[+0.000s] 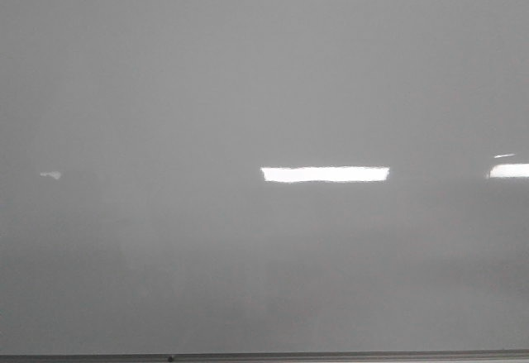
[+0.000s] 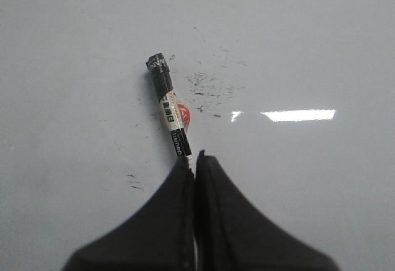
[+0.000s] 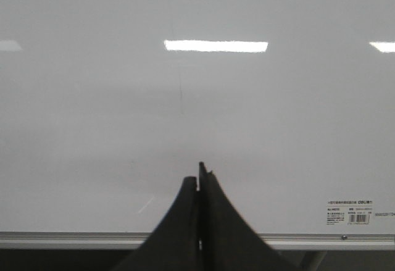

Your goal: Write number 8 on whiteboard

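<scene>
Glossy whiteboard (image 2: 308, 49) fills the background, unmarked by any 8, while the left claw (image 2: 196, 160) is closed empty beside a light, stiff, slick marker (image 2: 170, 113) near its tail, the right claw (image 3: 199, 181) closed empty.

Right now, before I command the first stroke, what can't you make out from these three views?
- Marker tip: left wrist view; a cap or a bare nib, too blurred to tell, nor whether it touches the whiteboard.
- Marker's rear end: hidden behind the left gripper fingers.
- Label print: right wrist view, too small.
- Both arms: outside the front view.
- Any 8: none visible; only faint smudges in the left wrist view.
</scene>
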